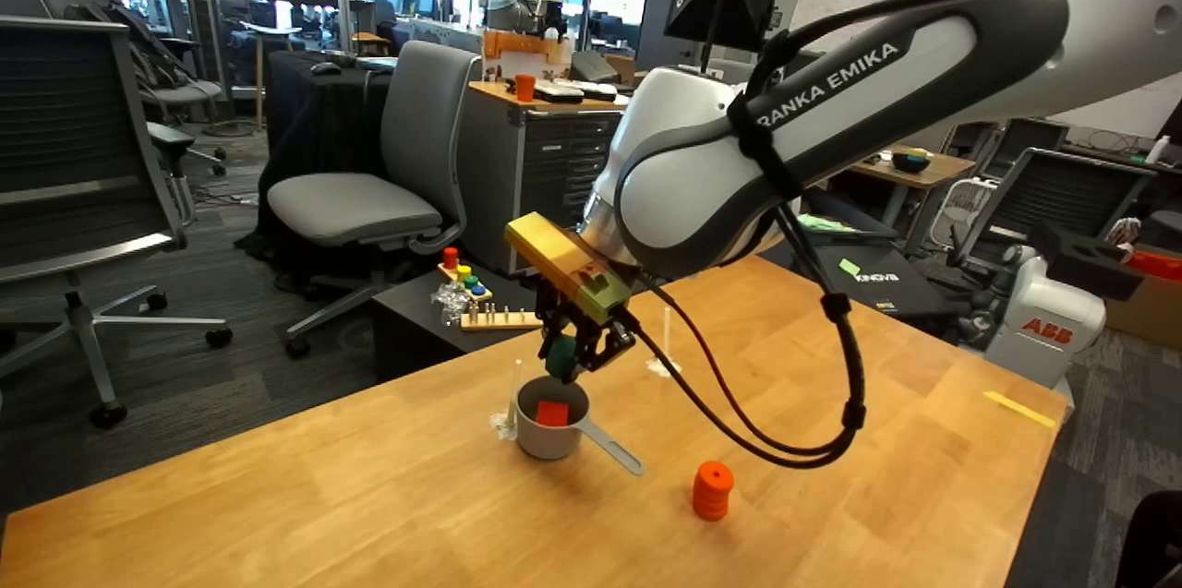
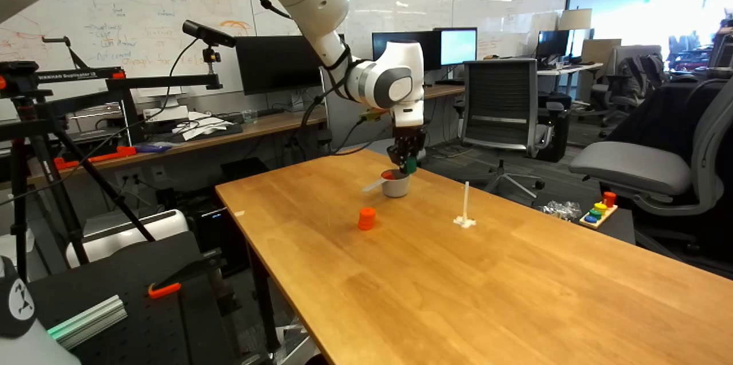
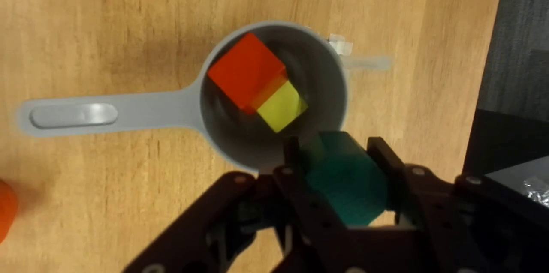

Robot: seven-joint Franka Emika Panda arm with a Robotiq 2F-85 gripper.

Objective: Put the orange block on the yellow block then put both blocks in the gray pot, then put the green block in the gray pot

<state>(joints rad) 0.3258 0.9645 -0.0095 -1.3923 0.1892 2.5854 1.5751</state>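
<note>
The green block [image 3: 349, 189] is pinched between the two fingers of the hand [image 3: 336, 143] and raised at the far rim of the gray pot [image 1: 545, 446], as seen in an exterior view; whether it is fully over the mouth cannot be determined. The gray pot stands upright on the counter [image 1: 305, 486], its handle [image 1: 611, 446] directed right and near. Inside the gray pot, the orange block [image 3: 245, 69] and the yellow block [image 3: 281, 108] adjoin in the wrist view; whether one rests on the other cannot be determined. A white peg [image 1: 516, 385] stands just left of the gray pot. A ridged orange cylinder [image 1: 712, 492] stands right and near, apart from the gray pot.
</note>
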